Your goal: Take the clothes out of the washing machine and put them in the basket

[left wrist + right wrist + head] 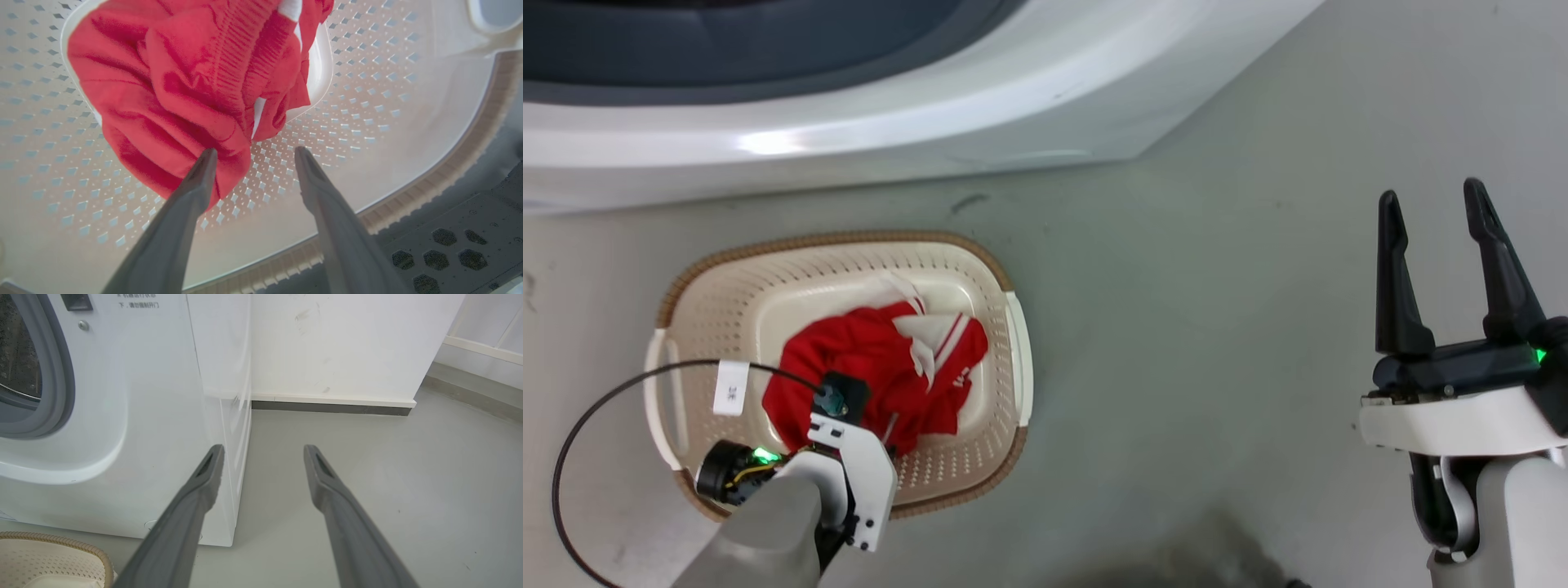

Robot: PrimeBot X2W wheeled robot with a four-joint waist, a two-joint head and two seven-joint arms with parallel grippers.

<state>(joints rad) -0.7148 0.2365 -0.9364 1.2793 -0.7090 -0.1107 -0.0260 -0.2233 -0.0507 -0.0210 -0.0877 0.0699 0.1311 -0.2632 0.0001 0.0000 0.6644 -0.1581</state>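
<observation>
Left gripper [255,151]: we see its fingers spread wide, low inside the basket [367,102], holding nothing.
Clothes [171,81]: a red bundle with white striped trim lies in the basket just ahead of the fingertips. One fold rests against the tip of one finger [192,192].
Right gripper [1431,192]: its fingers are parted and empty over bare floor [1176,327], with the washing machine [155,416] just off to one side of them.
Snag risk: we judge that the fold could catch on the fingertip as the arm lifts, dragging cloth back over the rim.
Tipping risk: the basket looks light, so a finger scraping its wall on the way out could shove or tilt it.
Cable [572,441]: its loop hangs over the basket's handle end and might hook there.
Opening [16,355]: too little of it shows for us to tell whether anything is left inside.
</observation>
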